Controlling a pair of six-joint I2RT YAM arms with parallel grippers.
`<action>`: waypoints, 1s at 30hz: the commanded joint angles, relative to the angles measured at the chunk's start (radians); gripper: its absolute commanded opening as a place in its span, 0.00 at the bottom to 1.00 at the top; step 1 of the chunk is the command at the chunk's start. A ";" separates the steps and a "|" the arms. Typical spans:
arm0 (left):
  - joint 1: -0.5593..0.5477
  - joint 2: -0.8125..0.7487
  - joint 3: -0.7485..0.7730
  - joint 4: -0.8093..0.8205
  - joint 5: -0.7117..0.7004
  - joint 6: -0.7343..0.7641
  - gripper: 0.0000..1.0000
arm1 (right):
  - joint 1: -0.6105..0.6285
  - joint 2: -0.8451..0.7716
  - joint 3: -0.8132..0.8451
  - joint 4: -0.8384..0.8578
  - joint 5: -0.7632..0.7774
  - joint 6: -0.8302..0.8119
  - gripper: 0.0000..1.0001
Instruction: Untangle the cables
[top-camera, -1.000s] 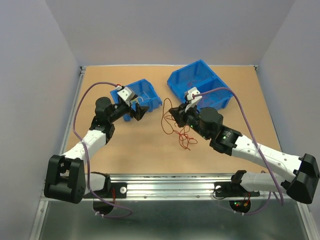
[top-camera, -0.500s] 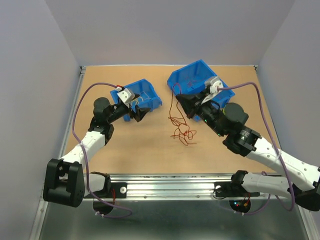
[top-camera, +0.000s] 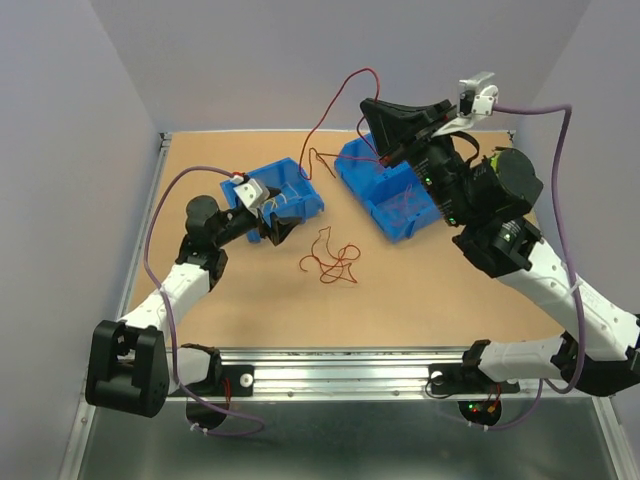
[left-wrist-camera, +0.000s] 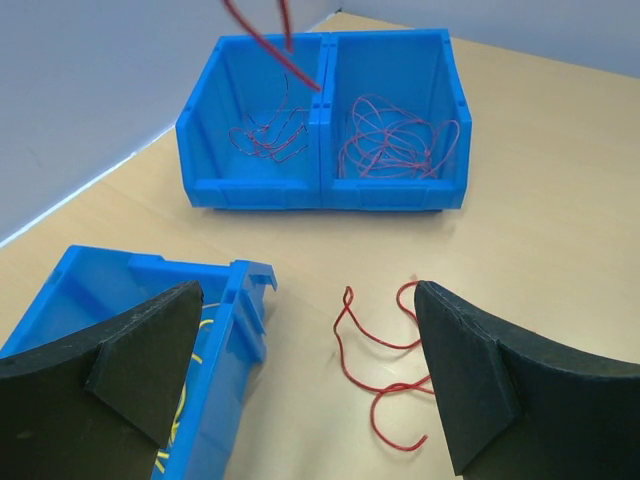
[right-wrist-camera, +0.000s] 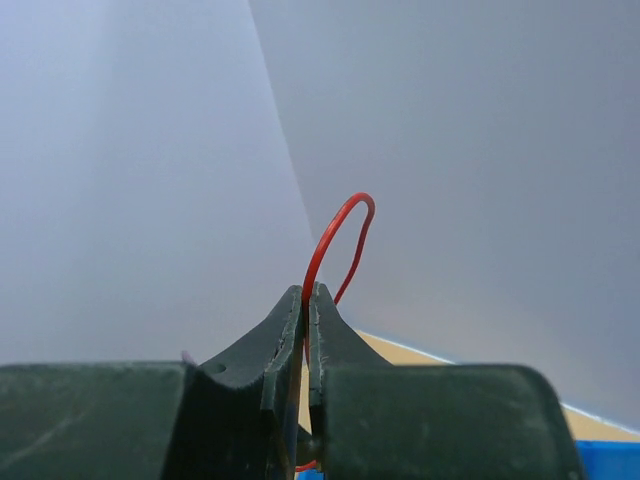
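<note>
Top external view: right pincer lifts one red wire high off the heap

Clenched on a single red wire (top-camera: 322, 118), the right pincer (top-camera: 366, 103) now sits high above the far side of the table. A second ago it was lower, just in front of the double bin (top-camera: 384, 214), with that wire trailing down into the heap. The right wrist view shows both fingers (right-wrist-camera: 288, 325) pressed together, with the wire arching out above them. From the grip the wire drops leftward. Its curly lower end hangs between the two bins, and I cannot tell whether it touches the board. The loose red wires (top-camera: 330, 262) left behind lie flat on the table, further left than before.

The right arm is reared up and stretched forward. The left arm stays folded low, its left pincer (top-camera: 281, 226) released and wide apart by the small bin (top-camera: 297, 176), which holds a yellow wire (left-wrist-camera: 203, 352).

More red wires (left-wrist-camera: 392, 142) lie in both halves of the double bin. The table (top-camera: 450, 300) is tan board with a metal rail (top-camera: 340, 362) at the near edge, and pale grey walls (top-camera: 250, 60) enclose it
</note>
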 joint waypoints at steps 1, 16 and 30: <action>-0.004 -0.046 -0.014 0.075 0.018 0.009 0.98 | 0.001 0.048 0.032 -0.004 0.114 -0.050 0.01; -0.004 -0.049 -0.015 0.077 -0.089 -0.008 0.98 | -0.142 0.304 0.173 0.021 0.218 -0.176 0.01; -0.004 -0.046 -0.015 0.078 -0.088 -0.008 0.98 | -0.436 0.577 0.328 0.021 0.060 0.026 0.00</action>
